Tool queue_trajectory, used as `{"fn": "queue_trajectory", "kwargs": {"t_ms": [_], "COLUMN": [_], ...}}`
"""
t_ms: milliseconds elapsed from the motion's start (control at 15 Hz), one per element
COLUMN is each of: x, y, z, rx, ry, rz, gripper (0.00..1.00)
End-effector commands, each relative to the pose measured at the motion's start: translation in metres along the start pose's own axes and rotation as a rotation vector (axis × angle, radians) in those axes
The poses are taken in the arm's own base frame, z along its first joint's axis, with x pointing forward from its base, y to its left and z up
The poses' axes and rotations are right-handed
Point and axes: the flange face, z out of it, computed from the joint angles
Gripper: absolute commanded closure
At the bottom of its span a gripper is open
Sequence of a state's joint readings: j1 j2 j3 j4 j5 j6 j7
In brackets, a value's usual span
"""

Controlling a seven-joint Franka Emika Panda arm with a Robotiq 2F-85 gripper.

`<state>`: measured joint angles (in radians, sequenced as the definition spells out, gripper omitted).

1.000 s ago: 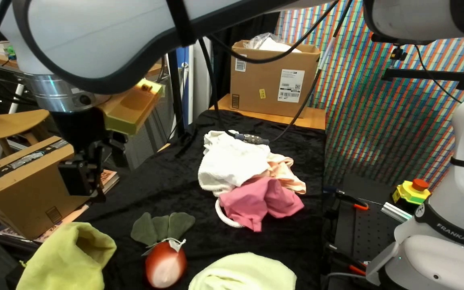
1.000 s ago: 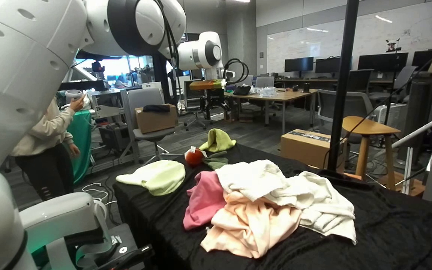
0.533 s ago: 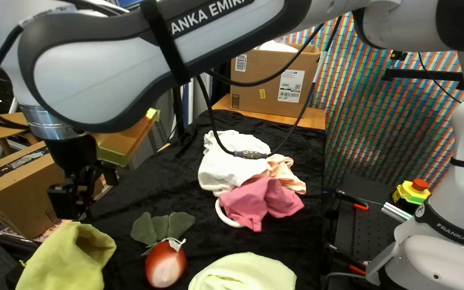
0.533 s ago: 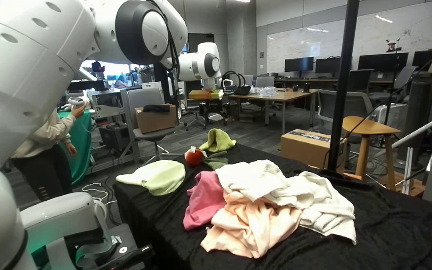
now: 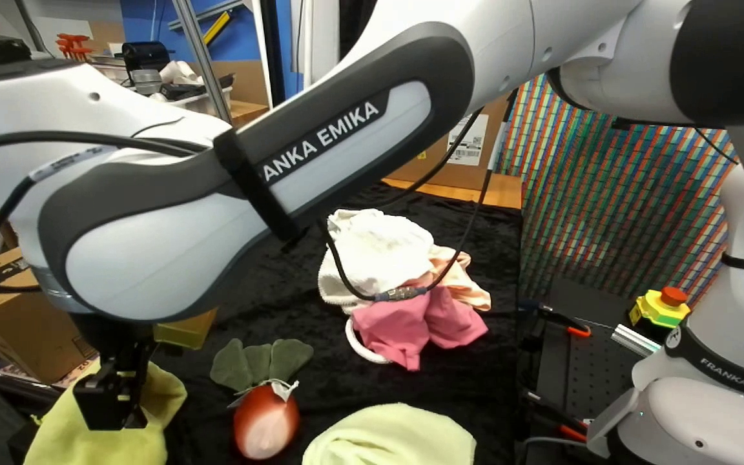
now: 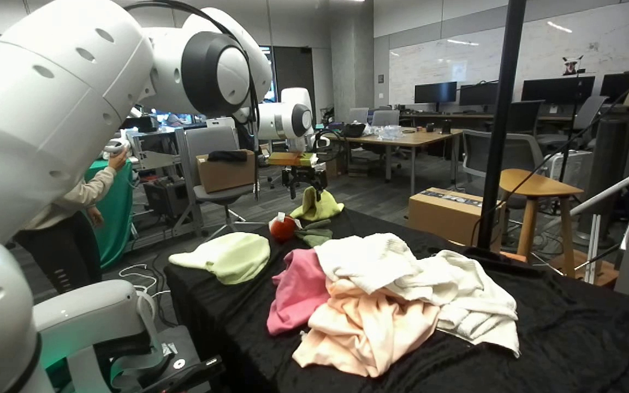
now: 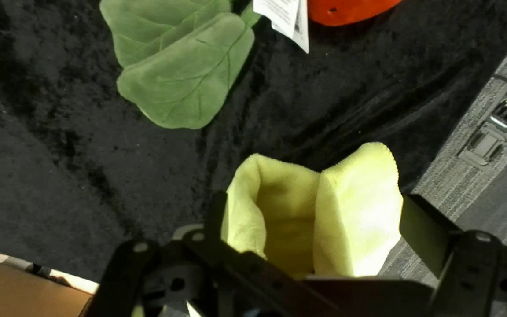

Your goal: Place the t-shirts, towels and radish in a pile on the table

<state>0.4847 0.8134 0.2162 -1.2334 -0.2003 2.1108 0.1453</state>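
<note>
Gripper [image 6: 306, 194] lower than before, jaws spread wide, yellow-green cloth [image 7: 350, 211] seen between them in wrist view

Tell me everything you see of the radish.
The radish looks like a plush toy: a rounded red body paling to white opposite its three green, fabric-looking leaves, with white printed tags at the join. It lies on its side on the black cloth, leaves splayed; nothing else appears to touch it.
</note>
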Motion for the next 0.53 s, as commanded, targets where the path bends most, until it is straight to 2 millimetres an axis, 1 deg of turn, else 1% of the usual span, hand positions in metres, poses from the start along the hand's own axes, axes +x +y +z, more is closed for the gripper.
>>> {"fn": "queue_trajectory", "kwargs": {"t_ms": [0,200,467], "x": [0.014,0.023,0.031], "y": [-0.009,-0.007,0.003], "z": [-0.008,-0.015,-0.021], "rx": [0.019,0.005,-0.009], "ry": [0.079,0.158,0.230], "rz": [0.009,0.009,0.006], "gripper": [0.00,0.00,0.00]}}
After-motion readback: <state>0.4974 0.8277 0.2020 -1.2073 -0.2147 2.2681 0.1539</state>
